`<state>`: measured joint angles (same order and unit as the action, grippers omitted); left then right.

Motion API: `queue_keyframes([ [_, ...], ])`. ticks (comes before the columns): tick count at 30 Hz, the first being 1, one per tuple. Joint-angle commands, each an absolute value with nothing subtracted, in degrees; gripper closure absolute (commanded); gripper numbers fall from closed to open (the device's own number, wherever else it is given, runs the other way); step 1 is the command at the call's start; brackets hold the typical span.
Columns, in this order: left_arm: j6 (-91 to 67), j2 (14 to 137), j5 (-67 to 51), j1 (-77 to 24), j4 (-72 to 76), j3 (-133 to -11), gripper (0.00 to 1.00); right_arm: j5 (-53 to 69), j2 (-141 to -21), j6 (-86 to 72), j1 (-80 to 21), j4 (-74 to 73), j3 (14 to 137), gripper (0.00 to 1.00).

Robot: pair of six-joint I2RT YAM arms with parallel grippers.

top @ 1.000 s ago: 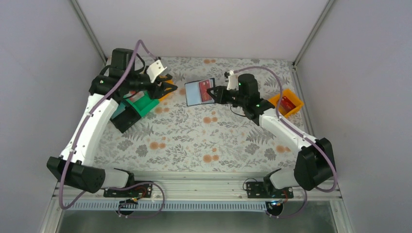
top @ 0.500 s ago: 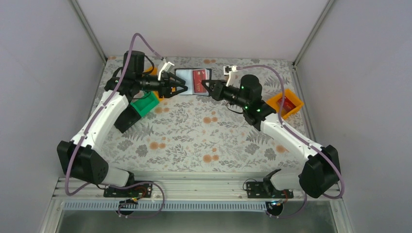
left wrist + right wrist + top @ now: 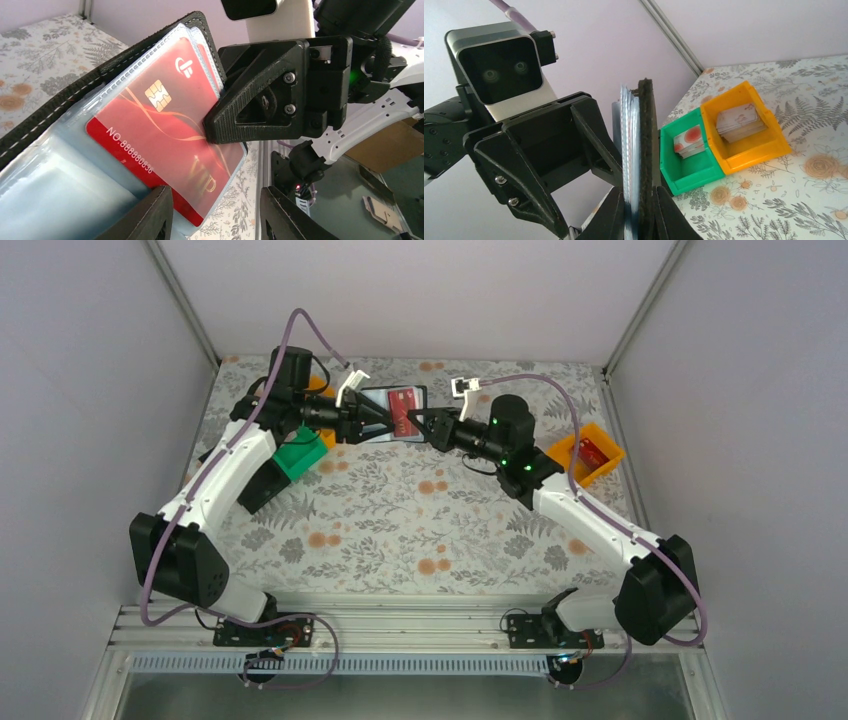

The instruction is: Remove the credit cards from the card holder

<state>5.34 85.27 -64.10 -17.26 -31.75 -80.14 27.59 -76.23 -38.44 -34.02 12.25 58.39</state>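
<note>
Observed from the near side. The table point(image 3: 400, 530), covered with a floral cloth, carries both arms at its front edge. The two arms reach toward the far centre and meet there.

Trays: a black tray point(image 3: 262, 485) lies on the left under the left arm, and a green tray point(image 3: 689, 160) is just beside it. An orange tray point(image 3: 744, 140) touches the green one, and each of these two holds patterned cards. A second orange tray point(image 3: 590, 455) stands well apart on the right with a red item in it.

The card holder point(image 3: 75, 125) is raised off the table between the two grippers, opened out and standing roughly on edge. Its clear inner pockets face the left wrist camera.

One red credit card point(image 3: 155, 145), with a gold chip and "VIP" lettering, sits inside a clear pocket.

The right gripper point(image 3: 638, 200) has its jaws clamped on the holder's edge, with one finger pressed flat over the pocket.

The left gripper point(image 3: 216, 192) has its jaws standing apart, and both its fingers are on the holder's pocket side. Whether either finger touches the holder cannot be determined.
</note>
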Motion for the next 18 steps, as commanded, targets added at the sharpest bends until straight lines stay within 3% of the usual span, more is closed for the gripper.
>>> queue_keyframes([
  [1, 5.4, 85.3, -67.1, -16.8, -31.0, -80.5, 0.55, 32.2, -75.0, -37.2, -34.7, 19.1, 60.0, 0.96],
  [7, 5.7, 84.4, -68.9, -16.4, -31.1, -80.6, 0.54, 39.7, -76.1, -40.1, -34.9, 26.7, 59.5, 0.96],
  [18, 7.5, 82.9, -68.6, -14.7, -32.1, -80.3, 0.53, 39.7, -73.3, -38.5, -35.1, 25.2, 59.7, 0.96],
])
